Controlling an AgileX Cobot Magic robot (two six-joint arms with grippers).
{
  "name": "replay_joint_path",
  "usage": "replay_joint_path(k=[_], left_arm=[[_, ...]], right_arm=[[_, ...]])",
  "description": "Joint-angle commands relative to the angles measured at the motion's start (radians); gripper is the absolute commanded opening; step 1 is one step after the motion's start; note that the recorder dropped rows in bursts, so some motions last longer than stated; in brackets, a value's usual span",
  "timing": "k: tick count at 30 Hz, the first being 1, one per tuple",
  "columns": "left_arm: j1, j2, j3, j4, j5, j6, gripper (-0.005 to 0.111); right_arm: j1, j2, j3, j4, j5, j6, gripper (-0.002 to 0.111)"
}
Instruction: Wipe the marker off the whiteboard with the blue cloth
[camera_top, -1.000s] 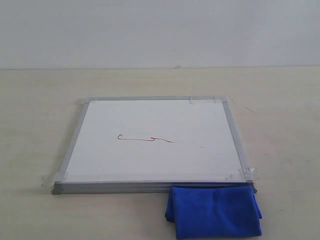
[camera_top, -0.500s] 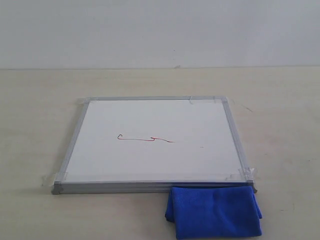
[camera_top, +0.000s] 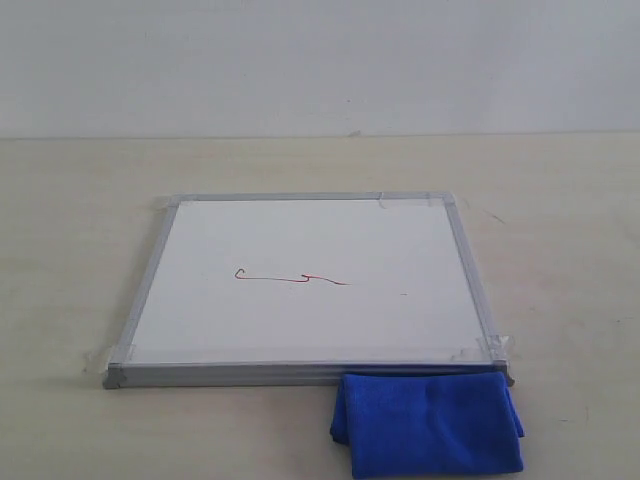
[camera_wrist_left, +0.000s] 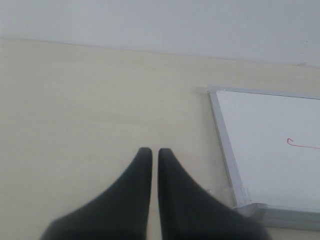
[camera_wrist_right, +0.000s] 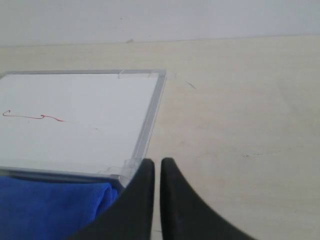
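We see one whiteboard (camera_top: 300, 335) lying flat on the pale, matte table (camera_top: 570, 250). It is rectangular, wider than it is deep, with a smooth white face and a thin silver-grey metal frame. Clear tape (camera_top: 492, 347) shows at its corners. A plain white wall (camera_top: 320, 60) stands behind the table.

One marker (camera_top: 290, 278) line sits a little left of the board's middle. It is thin and red, and its long axis runs left to right, almost parallel to the near frame rail. The small hook is at its left end and opens toward the right. There is a low bump past the midpoint, and the right end drifts slightly nearer.

One blue cloth (camera_top: 428, 425) lies on the table at the board's near right corner. It is soft, bright royal blue and folded into a rough rectangle, with its long side running left to right. Its far edge meets the near rail, and we cannot tell whether it is tucked under the rail.

We count two grippers, each with two smooth dark tapered fingers. The left gripper (camera_wrist_left: 150, 152) hangs over bare table to the left of the board, holding nothing, with its fingers drawn together to a thin slit. The right gripper (camera_wrist_right: 157, 162) is over the table just right of the board's near right corner, close to the cloth. Its fingers are likewise pressed nearly together and it holds nothing.
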Motion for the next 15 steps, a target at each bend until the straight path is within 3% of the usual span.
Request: replay_joint_path(k=[1,15], left_arm=[[0.001,-0.004,-0.003,-0.007,-0.007,0.004,0.004],[0.001,-0.004,-0.003,-0.007,-0.007,0.004,0.004]], right_arm=[[-0.008,-0.005,-0.001,-0.005,0.003,0.001,0.001],[-0.008,-0.005,-0.326,0.109,0.124,0.049,0.001]])
